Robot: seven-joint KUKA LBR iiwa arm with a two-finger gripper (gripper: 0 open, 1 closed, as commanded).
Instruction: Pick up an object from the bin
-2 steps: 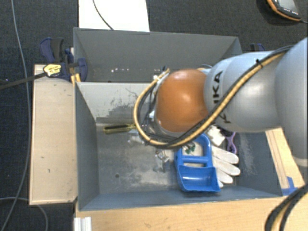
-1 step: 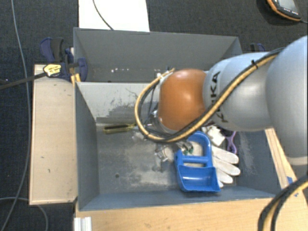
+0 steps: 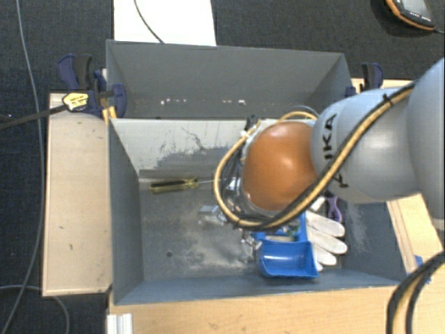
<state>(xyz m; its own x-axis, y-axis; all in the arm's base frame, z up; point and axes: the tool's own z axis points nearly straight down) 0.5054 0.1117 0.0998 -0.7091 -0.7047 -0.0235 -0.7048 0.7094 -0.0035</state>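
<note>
My gripper reaches down to the bin floor in the front middle, mostly hidden under the arm's orange dome. Just to its right lies a blue plastic scoop-like box, close to the front wall; whether they touch I cannot tell. A white glove lies behind and right of the blue box. Out to the left, a screwdriver with a yellow and black handle lies flat on the floor, apart from the gripper.
A small purple thing peeks out beside the arm near the right wall. The arm and its looped cable cover the bin's right half. The floor on the left is bare apart from the screwdriver.
</note>
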